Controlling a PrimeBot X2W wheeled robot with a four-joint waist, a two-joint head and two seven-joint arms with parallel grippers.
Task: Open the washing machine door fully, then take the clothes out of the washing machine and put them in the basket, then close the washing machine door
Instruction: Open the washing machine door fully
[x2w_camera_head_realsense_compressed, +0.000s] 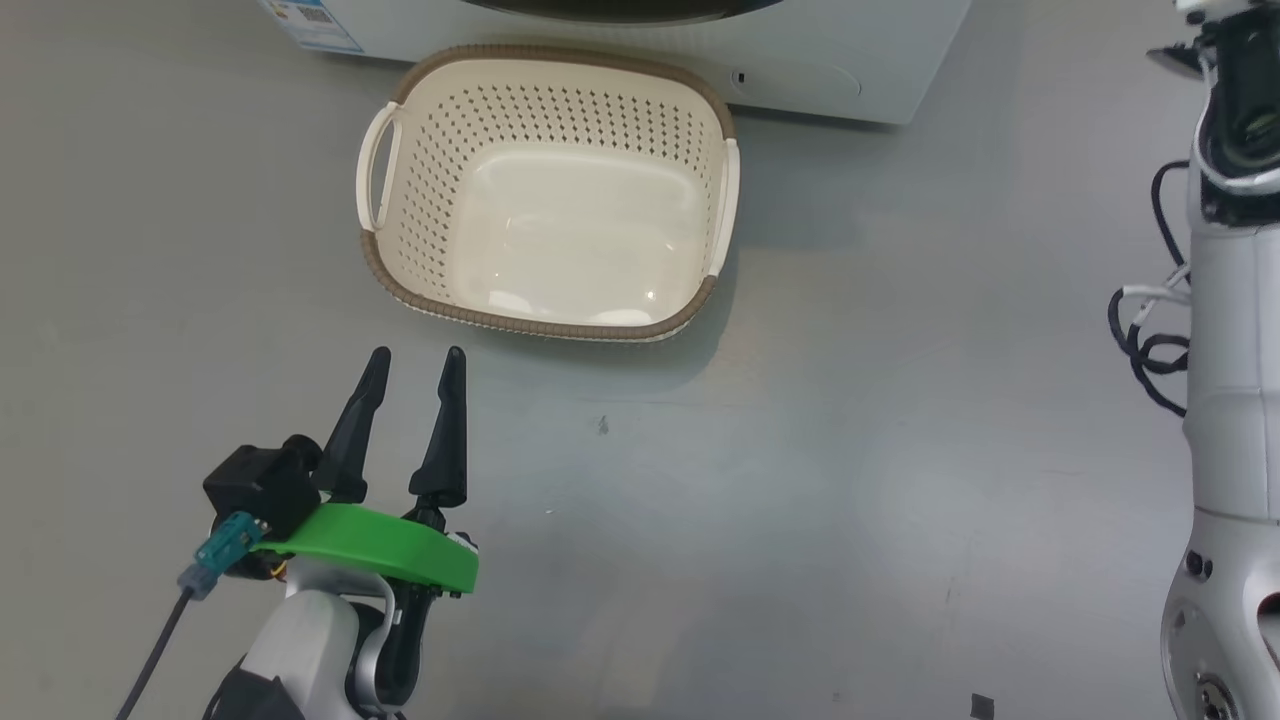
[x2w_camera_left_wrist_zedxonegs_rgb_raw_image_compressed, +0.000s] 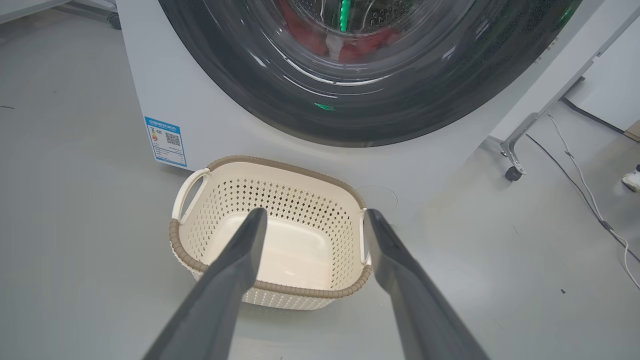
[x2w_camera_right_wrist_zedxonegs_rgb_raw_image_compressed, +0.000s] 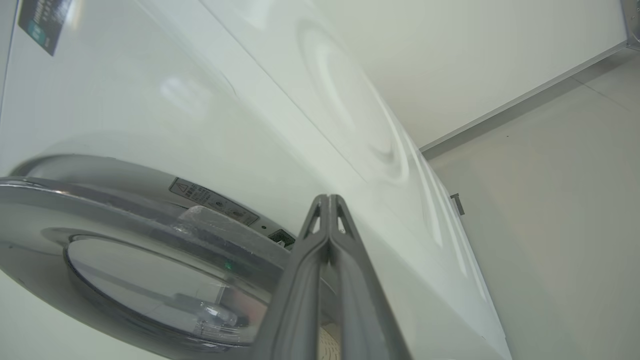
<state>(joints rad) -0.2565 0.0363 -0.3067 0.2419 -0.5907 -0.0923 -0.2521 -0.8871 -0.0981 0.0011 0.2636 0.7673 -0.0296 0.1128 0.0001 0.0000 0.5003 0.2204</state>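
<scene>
The right gripper (x2w_camera_right_wrist_zedxonegs_rgb_raw_image_compressed: 328, 200), fingers pressed together on nothing, points at the edge of the washing machine door (x2w_camera_right_wrist_zedxonegs_rgb_raw_image_compressed: 150, 280), while the left gripper (x2w_camera_head_realsense_compressed: 418, 352) hangs spread and empty above the floor (x2w_camera_head_realsense_compressed: 800, 500), just short of the basket (x2w_camera_head_realsense_compressed: 550, 328). The basket stands bare right before the washing machine (x2w_camera_head_realsense_compressed: 880, 60), and the clothes (x2w_camera_left_wrist_zedxonegs_rgb_raw_image_compressed: 310, 40) show red through the door's glass. The task looks barely begun: the door seems shut or nearly so, and opening it, unloading and closing are all left.
</scene>
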